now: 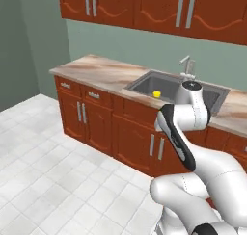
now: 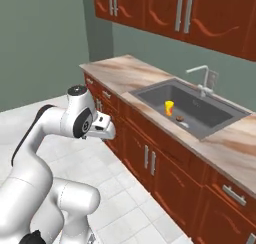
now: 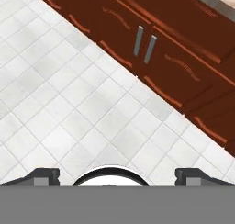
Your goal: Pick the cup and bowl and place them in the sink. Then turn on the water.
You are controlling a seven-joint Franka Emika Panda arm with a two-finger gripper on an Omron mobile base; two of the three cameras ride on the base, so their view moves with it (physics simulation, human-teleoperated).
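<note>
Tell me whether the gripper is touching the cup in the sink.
Apart. In the right base view the gripper hangs out over the floor in front of the cabinets, while the cup stands inside the sink, with the counter edge between them.

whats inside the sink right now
The sink holds the cup, standing upright on the basin floor, next to the dark round drain. No water runs from the faucet. The near wall hides part of the floor.
</note>
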